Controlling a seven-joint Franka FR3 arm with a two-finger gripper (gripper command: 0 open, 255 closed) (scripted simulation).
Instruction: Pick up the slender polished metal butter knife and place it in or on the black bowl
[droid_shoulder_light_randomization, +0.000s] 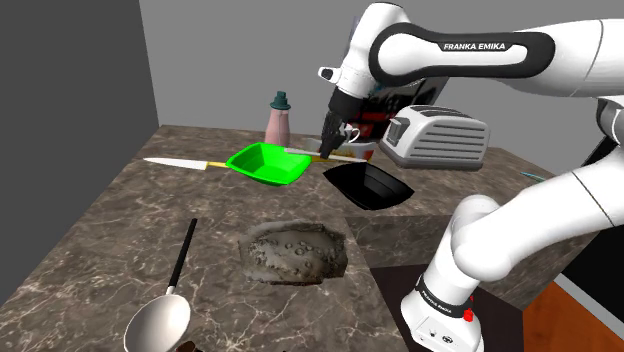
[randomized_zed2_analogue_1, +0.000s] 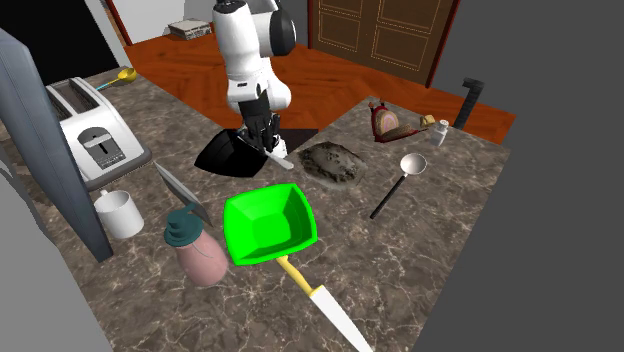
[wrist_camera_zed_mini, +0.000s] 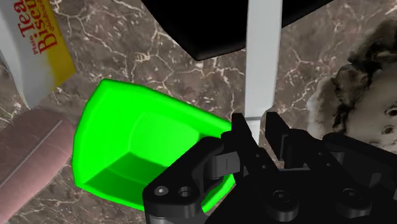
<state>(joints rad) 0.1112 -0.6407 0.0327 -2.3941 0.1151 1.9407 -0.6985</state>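
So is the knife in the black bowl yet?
Not dropped in. The gripper clasps the knife, whose blade reaches across the black bowl rim; whether it touches the bowl, I cannot tell.

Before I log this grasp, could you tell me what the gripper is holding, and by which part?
The gripper is shut on the butter knife, clasping it near one end; the rest juts out over the black bowl.

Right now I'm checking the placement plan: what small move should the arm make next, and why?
Probably carry the butter knife a little farther over the black bowl before lowering. The gripper clasps the knife at one end, and in the wrist view just its far part overlaps the bowl, so releasing here might drop it outside.
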